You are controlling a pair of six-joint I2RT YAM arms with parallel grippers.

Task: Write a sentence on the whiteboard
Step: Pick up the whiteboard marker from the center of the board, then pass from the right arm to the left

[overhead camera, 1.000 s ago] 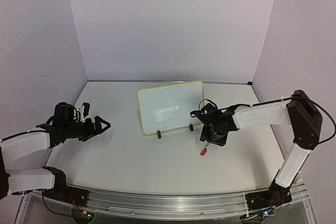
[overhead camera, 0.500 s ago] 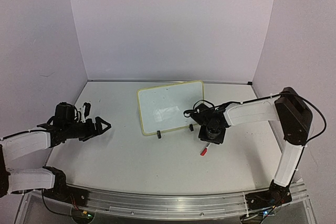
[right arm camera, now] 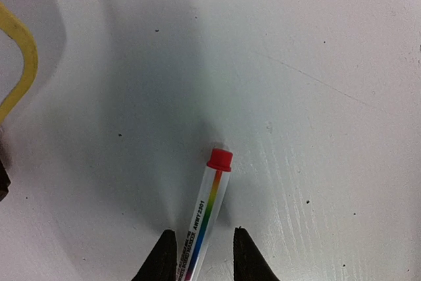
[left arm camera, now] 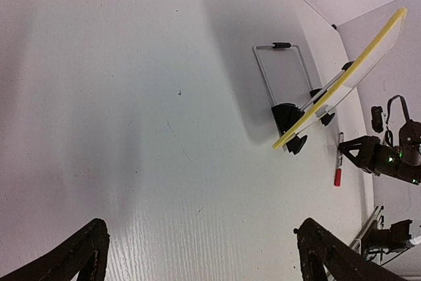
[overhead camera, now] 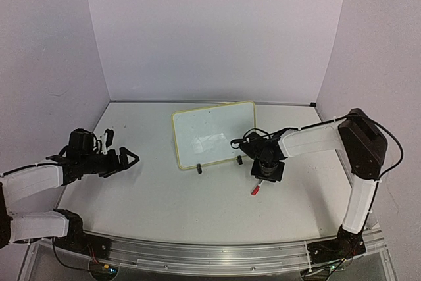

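Judging the marker [right arm camera: 209, 195] light, stiff and slick, I'd pinch mid-barrel, where my right hand [right arm camera: 204, 231] straddles its 6 o'clock end, not yet clamped; left hand [left arm camera: 200, 228] spread.

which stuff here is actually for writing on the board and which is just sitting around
For the job: whiteboard, red-capped marker, right gripper straddling it.
Just there: left gripper, open, holding nothing; aluminium rail.

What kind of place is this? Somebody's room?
Probably a robot test booth, not a home. Plain walls box in a white table; a left arm and a right arm are bolted at its edge, and a whiteboard and marker are set out.
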